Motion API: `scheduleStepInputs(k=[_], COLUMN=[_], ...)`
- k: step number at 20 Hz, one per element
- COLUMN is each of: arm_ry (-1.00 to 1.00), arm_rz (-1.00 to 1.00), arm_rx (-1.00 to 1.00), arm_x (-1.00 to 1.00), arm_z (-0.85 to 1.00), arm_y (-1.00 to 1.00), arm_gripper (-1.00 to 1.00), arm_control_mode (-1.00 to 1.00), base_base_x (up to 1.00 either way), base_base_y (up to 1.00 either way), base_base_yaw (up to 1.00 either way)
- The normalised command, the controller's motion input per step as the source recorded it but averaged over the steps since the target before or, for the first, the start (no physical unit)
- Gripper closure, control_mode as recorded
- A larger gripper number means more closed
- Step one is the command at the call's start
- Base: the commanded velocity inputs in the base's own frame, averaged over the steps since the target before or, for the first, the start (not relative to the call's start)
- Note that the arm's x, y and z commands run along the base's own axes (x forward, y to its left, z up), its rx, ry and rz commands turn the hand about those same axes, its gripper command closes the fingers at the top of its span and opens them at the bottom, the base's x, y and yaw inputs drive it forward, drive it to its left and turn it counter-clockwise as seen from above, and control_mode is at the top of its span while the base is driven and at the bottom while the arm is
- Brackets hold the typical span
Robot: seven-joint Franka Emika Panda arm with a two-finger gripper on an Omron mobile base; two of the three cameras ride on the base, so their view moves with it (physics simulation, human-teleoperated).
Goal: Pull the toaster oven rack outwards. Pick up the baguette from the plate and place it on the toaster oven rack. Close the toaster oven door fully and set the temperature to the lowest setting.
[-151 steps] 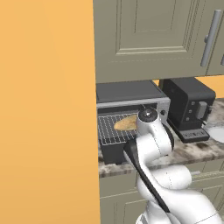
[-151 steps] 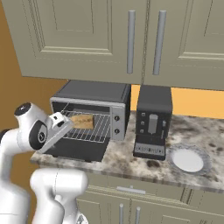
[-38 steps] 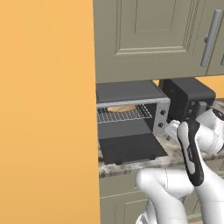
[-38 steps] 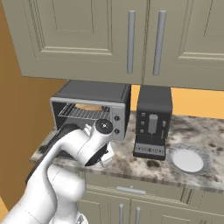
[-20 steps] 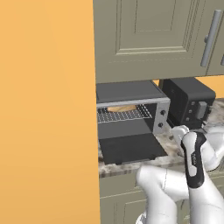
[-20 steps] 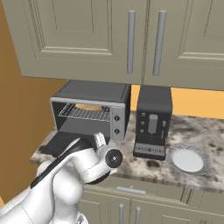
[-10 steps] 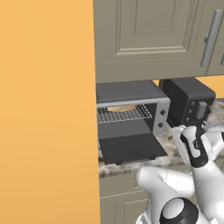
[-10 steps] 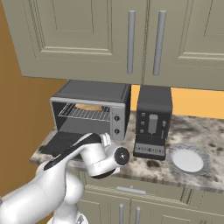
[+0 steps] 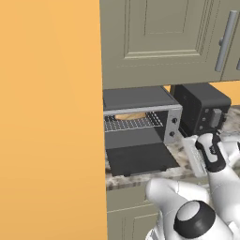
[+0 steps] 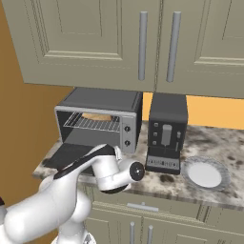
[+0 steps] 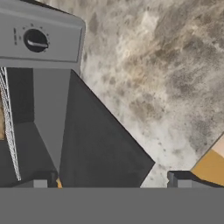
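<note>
Dark fingers point(image 11: 113, 178) are standing wide apart with nothing between them, hovering over the lowered toaster oven door point(image 11: 94, 144), which is lying flat on the mottled counter point(image 11: 157, 74). At ten o'clock in the hand view, a knob point(image 11: 35, 40) is sitting on the silver panel of the toaster oven point(image 9: 138, 99). Inside, the baguette point(image 10: 96, 116) is resting on the toaster oven rack point(image 10: 95, 125). At three o'clock from the black appliance point(image 10: 166, 131), the plate point(image 10: 205, 173) is sitting bare.
</note>
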Motion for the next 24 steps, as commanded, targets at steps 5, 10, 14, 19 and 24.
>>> scheduleStepInputs(k=[5,10,14,19,24], arm_ry=[0.00,0.00,0.00,0.00,-0.01], arm_rz=[0.10,0.08,0.02,0.00,0.00], arm_rx=[0.01,0.00,0.00,0.01,0.01], arm_x=[0.01,0.01,0.08,0.24,0.20], arm_z=[-0.18,-0.25,-0.23,-0.16,-0.08], arm_y=[0.26,0.21,0.18,0.16,0.26], arm_gripper=[-1.00,-1.00,-1.00,-1.00,-1.00], arm_control_mode=[-1.00,-1.00,-1.00,-1.00,-1.00], base_base_x=[0.00,0.00,0.00,0.00,0.00], base_base_y=[0.00,0.00,0.00,0.00,0.00], base_base_yaw=[0.00,0.00,0.00,0.00,0.00])
